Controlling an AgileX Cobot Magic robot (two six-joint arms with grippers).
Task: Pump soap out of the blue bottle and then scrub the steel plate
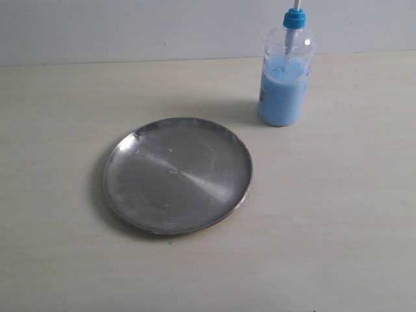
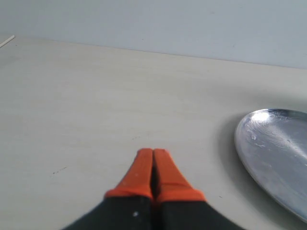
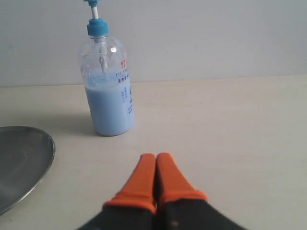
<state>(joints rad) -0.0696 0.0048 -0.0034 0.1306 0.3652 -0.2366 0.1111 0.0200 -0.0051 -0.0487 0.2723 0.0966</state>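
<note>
Sitting a little left of centre in the exterior view, the steel plate (image 1: 177,174) lies flat on the pale table (image 1: 338,221), its shiny face showing a few tiny pale flecks too small to identify. The blue bottle (image 1: 283,91) stands upright at the upper right of the frame, well apart from the plate, near the line where the table meets the light wall (image 1: 130,29). Light-blue liquid fills roughly its lower half, the blue collar sits at the neck, and the top frame edge cuts off the pump stem. Neither arm shows in this view. In the left wrist view, the left gripper (image 2: 153,152) hangs well above bare table, its orange fingertips (image 2: 140,172) pressed flat together with nothing between them. Part of the plate's rim and bright face (image 2: 276,153) shows off to one side, apart from the fingers. In the right wrist view, the right gripper (image 3: 156,156) is likewise pressed together, its orange tips meeting along a thin seam and pinching nothing. The bottle (image 3: 109,105) stands upright beyond the fingertips and off to one side, not touched by them, with its printed label facing the camera and its blue collar above the clear shoulder. An arc of the plate's rim (image 3: 21,158) shows beside the bottle, with a strip of table between them.
</note>
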